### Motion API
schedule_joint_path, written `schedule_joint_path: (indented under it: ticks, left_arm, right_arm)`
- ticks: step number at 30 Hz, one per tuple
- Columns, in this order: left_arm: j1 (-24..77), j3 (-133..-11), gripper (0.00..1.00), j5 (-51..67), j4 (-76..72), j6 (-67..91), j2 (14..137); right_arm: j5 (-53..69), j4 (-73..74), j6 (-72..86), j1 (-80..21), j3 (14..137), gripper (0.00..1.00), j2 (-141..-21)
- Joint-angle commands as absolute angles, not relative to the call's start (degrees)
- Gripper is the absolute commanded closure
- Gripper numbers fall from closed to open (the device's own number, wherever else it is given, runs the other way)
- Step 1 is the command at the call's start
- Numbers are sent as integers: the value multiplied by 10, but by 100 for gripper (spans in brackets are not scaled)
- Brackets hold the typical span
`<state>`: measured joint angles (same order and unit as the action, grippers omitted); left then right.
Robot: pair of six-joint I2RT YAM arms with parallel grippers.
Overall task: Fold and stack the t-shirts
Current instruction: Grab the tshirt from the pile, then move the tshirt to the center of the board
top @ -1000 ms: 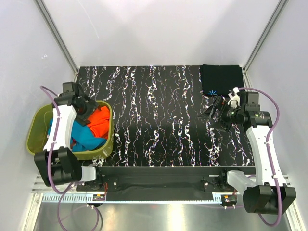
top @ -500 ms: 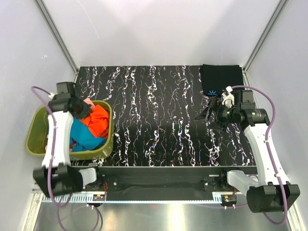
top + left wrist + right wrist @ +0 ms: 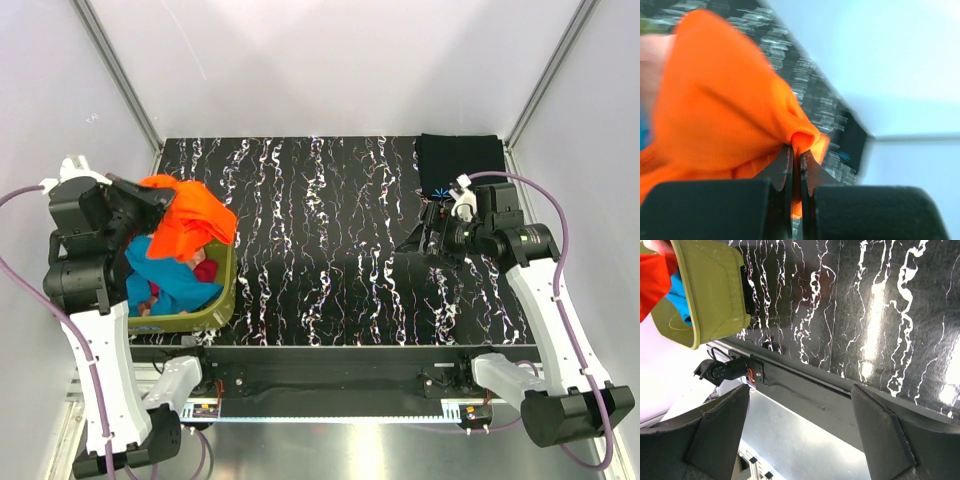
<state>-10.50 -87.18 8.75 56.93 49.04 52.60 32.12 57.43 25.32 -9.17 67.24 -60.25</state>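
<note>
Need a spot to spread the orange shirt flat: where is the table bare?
The marbled table is bare across its middle, from the green basket to the right arm. Crowded: the far right corner, with the folded black t-shirt, and the left edge, where the basket sits.

Both arms are built alike, with long white shells for the links and chunky black housings at the joints. The left arm [image 3: 100,370] and the right arm [image 3: 548,310] each trail a thin purple cable [image 3: 567,240] that loops loosely alongside. The bases [image 3: 570,415] are black blocks, each with a rounded white segment next to it. The left gripper [image 3: 796,160] has matt black jaws that taper to thin, blade-like tips. The right gripper [image 3: 799,390] has dark grey, wedge-shaped fingers [image 3: 720,432] with flat faces. A small white fitting [image 3: 463,188] sits on top of the right wrist.
</note>
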Motion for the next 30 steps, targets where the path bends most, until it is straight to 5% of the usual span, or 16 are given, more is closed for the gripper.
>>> schedule_joint_path:
  ticks: [1, 8, 9, 11, 12, 13, 19, 25, 30]
  left_arm:
    - [-78, -832, 100, 285, 353, 579, 530]
    - [259, -997, 100, 161, 447, 505, 708]
    - [280, -993, 92, 156, 447, 513, 723]
    - [339, -977, 49, 149, 425, 526, 739]
    - [353, -977, 14, 127, 437, 522, 761]
    - [363, -980, 1, 114, 457, 517, 771]
    - [366, -919, 1, 33, 545, 462, 760]
    - [353, -831, 32, 88, 511, 416, 765]
    - [352, -773, 39, 113, 497, 366, 796]
  right_arm:
    - [298, 599, 266, -97, 695, 11, -576]
    - [246, 701, 242, -98, 703, 13, -613]
    - [243, 714, 239, -97, 706, 12, -615]
    - [229, 722, 234, -97, 714, 11, -623]
    - [225, 729, 232, -97, 717, 11, -626]
    - [222, 730, 228, -97, 725, 10, -628]
    - [219, 718, 228, -97, 729, 8, -664]
    - [212, 603, 271, -105, 685, 14, -787]
    - [195, 558, 272, -136, 760, 25, -960]
